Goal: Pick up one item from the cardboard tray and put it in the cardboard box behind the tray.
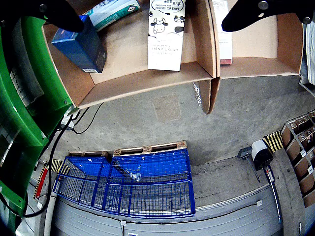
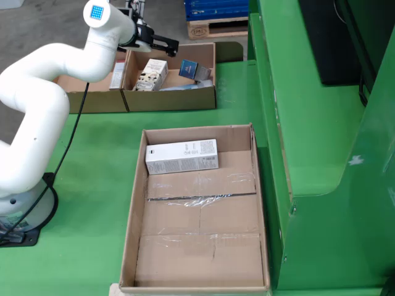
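In the still view, the large cardboard tray (image 2: 139, 246) in front holds one long white carton (image 2: 182, 156) near its far end. Behind it stands a cardboard box (image 2: 173, 100) with a cow-print hand cream carton (image 2: 152, 74) and a blue box (image 2: 187, 66) inside. My gripper (image 2: 165, 44) hovers over this box's far edge. In the wrist view the black fingers (image 1: 59, 14) stand wide apart, so the gripper (image 1: 152, 24) is open and empty. Below it, inside the box, lie the hand cream carton (image 1: 166, 34) and the blue box (image 1: 81, 44).
A second cardboard box (image 2: 92, 98) adjoins on the left in the still view and holds a white carton (image 2: 117, 75). Its wall (image 1: 290, 39) and an item (image 1: 224, 34) show in the wrist view. A green machine body (image 2: 321, 123) rises to the right. Blue wire cage (image 1: 133, 182) on the floor.
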